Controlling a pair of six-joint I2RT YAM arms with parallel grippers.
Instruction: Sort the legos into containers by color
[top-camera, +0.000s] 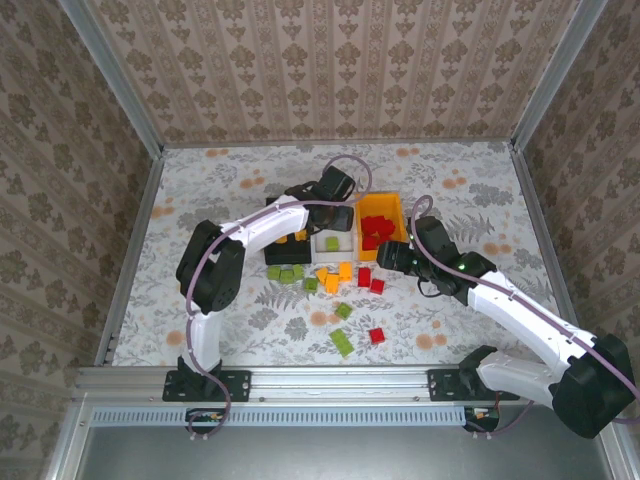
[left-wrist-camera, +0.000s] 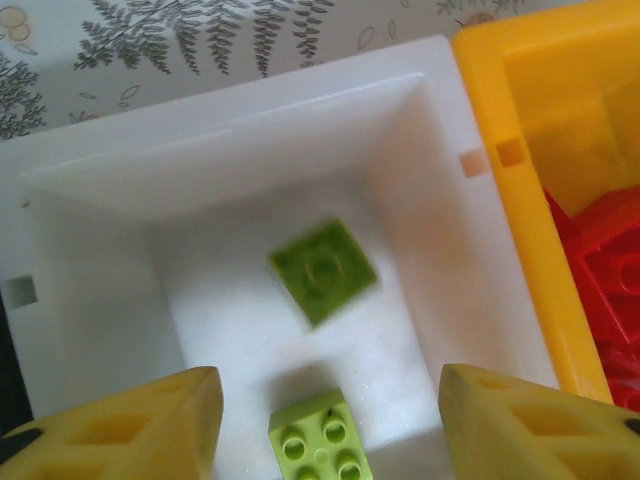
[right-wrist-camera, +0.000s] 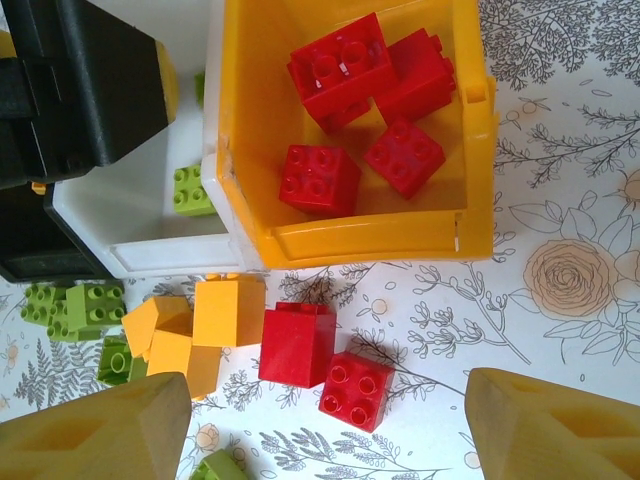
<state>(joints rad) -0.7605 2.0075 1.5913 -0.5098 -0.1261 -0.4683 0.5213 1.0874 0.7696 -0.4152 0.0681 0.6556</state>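
The left arm bends sharply at its elbow and reaches forward and rightward. The left gripper points down into the white bin, jaws apart and empty, with two green legos below it. Just right of that, the orange bin holds five red legos. The right arm stretches in low. The right gripper is spread wide and empty above loose red bricks and orange-yellow bricks on the table.

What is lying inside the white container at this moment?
Two green legos show inside the white container: one blurred, over the middle of its floor, one nearer the camera. The left arm's jaws cover the near corners, so anything there cannot be seen.
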